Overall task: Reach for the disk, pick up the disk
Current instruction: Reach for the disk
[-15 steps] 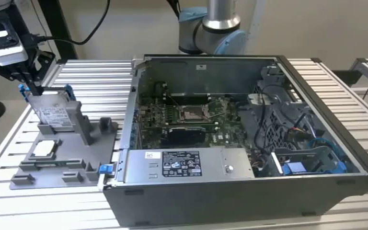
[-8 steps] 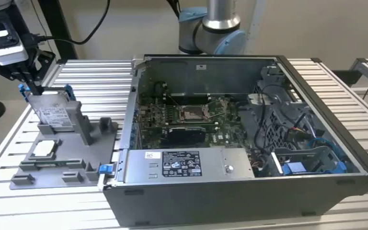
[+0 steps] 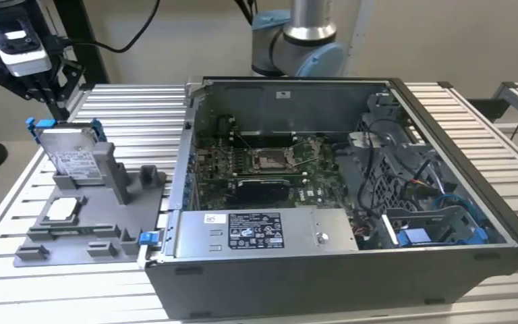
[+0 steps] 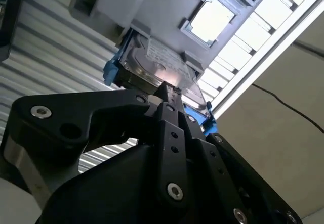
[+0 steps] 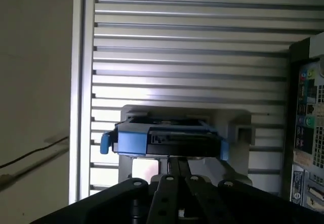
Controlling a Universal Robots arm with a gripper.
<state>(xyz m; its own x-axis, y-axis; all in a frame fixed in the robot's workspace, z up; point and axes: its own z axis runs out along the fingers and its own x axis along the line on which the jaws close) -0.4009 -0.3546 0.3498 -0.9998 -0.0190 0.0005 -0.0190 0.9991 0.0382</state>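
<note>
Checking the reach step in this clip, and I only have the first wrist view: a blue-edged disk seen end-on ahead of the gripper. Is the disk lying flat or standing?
Observer: Standing. In the exterior view the disk leans nearly upright in a grey holder, its labelled face showing.
Operator: Is the gripper touching it?
Observer: The gripper hangs right above the disk's top edge in the exterior view. I cannot tell whether they are in contact.
Operator: Is the computer beside it closed?
Observer: No. In the exterior view the computer has its side open, with the circuit board exposed.
</note>
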